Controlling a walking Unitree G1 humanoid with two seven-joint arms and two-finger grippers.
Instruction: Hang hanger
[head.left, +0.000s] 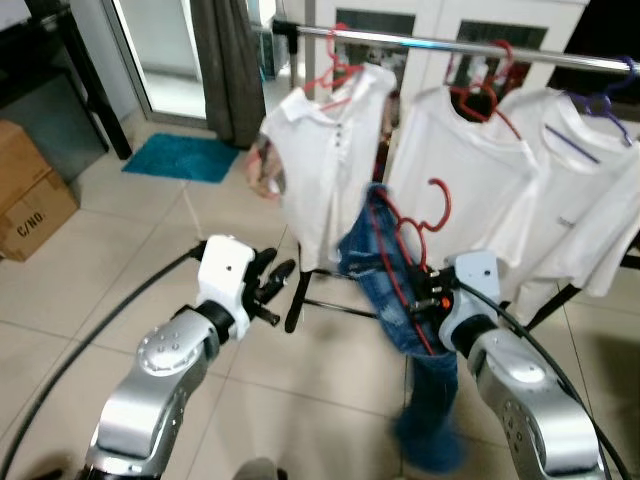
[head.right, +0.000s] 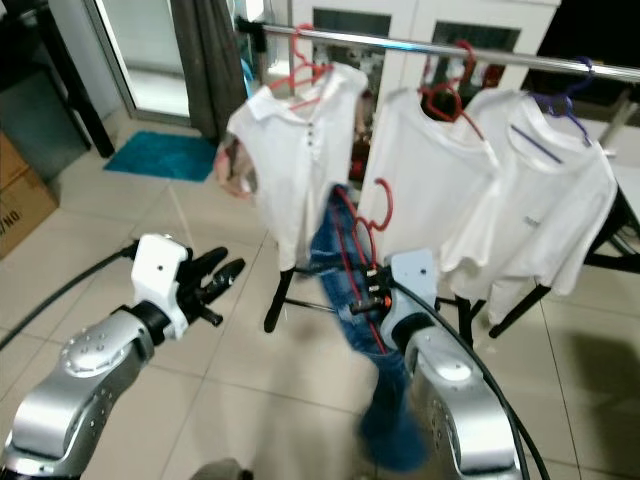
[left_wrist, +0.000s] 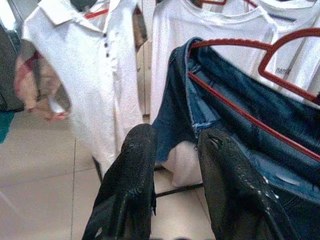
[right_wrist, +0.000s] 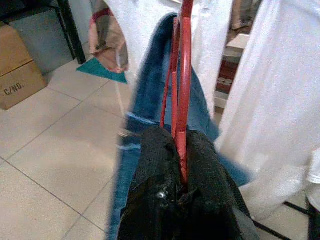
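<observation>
My right gripper (right_wrist: 181, 150) is shut on a red hanger (head.left: 410, 230) that carries blue jeans (head.left: 385, 270). It holds them upright below the silver clothes rail (head.left: 450, 45), in the gap between two hanging white shirts. The hanger's hook (head.left: 438, 205) sits well under the rail. My left gripper (head.left: 280, 285) is raised to the left of the jeans, open, with nothing between its fingers (left_wrist: 135, 170); it points toward the jeans (left_wrist: 235, 105).
Three white shirts hang on the rail: one on a red hanger (head.left: 325, 160), one in the middle (head.left: 460, 170), one on a purple hanger (head.left: 575, 180). A cardboard box (head.left: 30, 195) and a teal mat (head.left: 180, 157) lie on the tiled floor at left.
</observation>
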